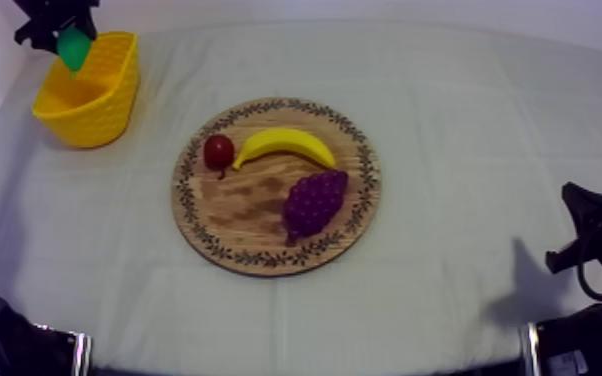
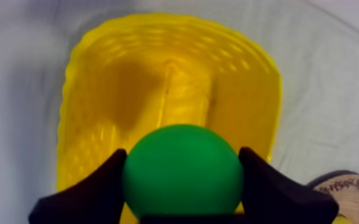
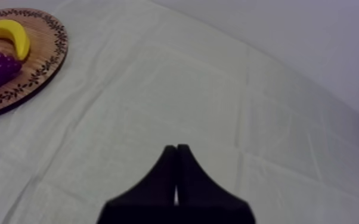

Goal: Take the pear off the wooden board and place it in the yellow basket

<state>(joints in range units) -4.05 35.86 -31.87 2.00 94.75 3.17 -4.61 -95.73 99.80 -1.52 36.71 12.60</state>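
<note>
Pear, green rounded toy, hangs clamped in the left jaws over the woven yellow basket; only the drop remains. Right jaws pressed together on nothing, low over the grey-white worktop. Yellow banana, purple grape bunch and small red fruit sit on the round wooden board, well apart from the basket and blocking nothing.

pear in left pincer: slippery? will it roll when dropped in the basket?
Likely a bit slippery: the pear looks smooth and round, and the left pincer holds it at just two sides. Seems stiff: no dent where the fingers press. Released over the yellow basket, it would probably roll, though the walls should contain it.
</note>
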